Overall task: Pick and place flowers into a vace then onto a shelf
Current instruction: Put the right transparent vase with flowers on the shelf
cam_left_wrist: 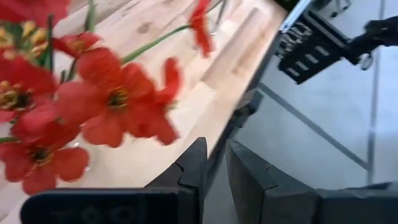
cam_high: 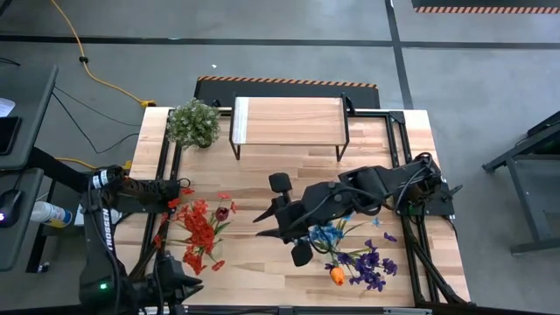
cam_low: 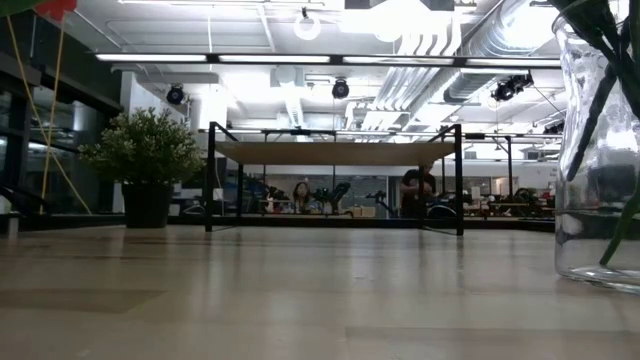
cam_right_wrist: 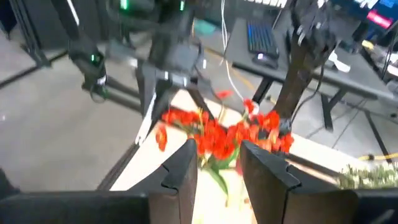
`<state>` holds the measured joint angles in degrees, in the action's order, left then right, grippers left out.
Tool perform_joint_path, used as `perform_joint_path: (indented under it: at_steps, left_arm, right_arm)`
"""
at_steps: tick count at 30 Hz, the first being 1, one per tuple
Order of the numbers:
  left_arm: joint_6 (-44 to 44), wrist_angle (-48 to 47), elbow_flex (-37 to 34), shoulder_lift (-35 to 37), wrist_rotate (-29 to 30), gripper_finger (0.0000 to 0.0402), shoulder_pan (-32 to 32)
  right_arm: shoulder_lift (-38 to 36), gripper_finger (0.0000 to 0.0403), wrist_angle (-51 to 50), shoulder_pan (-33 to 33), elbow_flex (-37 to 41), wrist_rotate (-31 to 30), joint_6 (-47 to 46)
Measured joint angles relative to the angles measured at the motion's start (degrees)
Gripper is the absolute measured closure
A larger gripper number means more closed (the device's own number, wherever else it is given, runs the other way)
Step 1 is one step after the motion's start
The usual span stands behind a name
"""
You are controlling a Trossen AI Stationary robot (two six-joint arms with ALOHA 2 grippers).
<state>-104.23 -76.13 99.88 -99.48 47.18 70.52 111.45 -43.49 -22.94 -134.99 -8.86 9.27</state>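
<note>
A: High view first — what's there that low misses?
B: Both my arms. My right pincer (cam_high: 282, 229) hangs over mid-counter, between the red flowers (cam_high: 199, 229) on my left and the blue and purple flowers (cam_high: 354, 255) with an orange tulip (cam_high: 337, 276) on my right. Low view shows neither arm.

A: Right pincer state?
B: Right wrist view: fingers (cam_right_wrist: 183, 169) parted, a clear gap, nothing held, red flowers (cam_right_wrist: 221, 137) beyond.

A: Left?
B: My left pincer (cam_left_wrist: 214, 165) sits at the counter (cam_high: 262, 179) front-left corner, just inside the edge. Fingers apart by a narrow slit, nothing in it. Red blooms (cam_left_wrist: 109, 102) close by.

A: Shelf?
B: Shelf (cam_high: 287, 121) at the back centre, bare plank top. Low view sees under it, black legs, shelf (cam_low: 335, 153).

A: Vase?
B: Only low view shows it clearly: glass vase (cam_low: 598, 150) at the right edge, green stems inside.

A: Other stuff?
B: Potted plant (cam_high: 194, 122) just left of the shelf, plant (cam_low: 148, 160) in low view too. Yellow cable (cam_high: 87, 61) on the floor.

A: Writing?
B: White lettering on my left arm (cam_high: 94, 229), it reads TROSSEN.
</note>
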Motion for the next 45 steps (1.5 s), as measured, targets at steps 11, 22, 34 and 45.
perform_joint_path:
  at_steps: [11, 22, 34, 45]
  left_arm:
    - [11.1, 4.5, 7.6, 0.0, 7.4, 0.0307, 0.0]
    - [12.7, 7.4, 8.2, 0.0, 13.8, 0.0307, 0.0]
    - [14.9, 10.5, 8.2, 0.0, 16.1, 0.0307, 0.0]
    - [23.0, 17.4, 8.2, 0.0, 16.3, 0.0307, 0.0]
  right_arm:
    - [-6.8, 0.0289, -13.8, -1.0, 0.1, -9.4, -2.7]
    - [-16.0, 0.0289, -40.7, -4.4, 0.0, -20.3, -19.7]
    - [-30.1, 0.0289, -46.3, -11.2, 13.3, -25.6, -42.7]
    - [-47.8, 0.0289, -46.6, -18.0, 46.4, -21.5, -68.2]
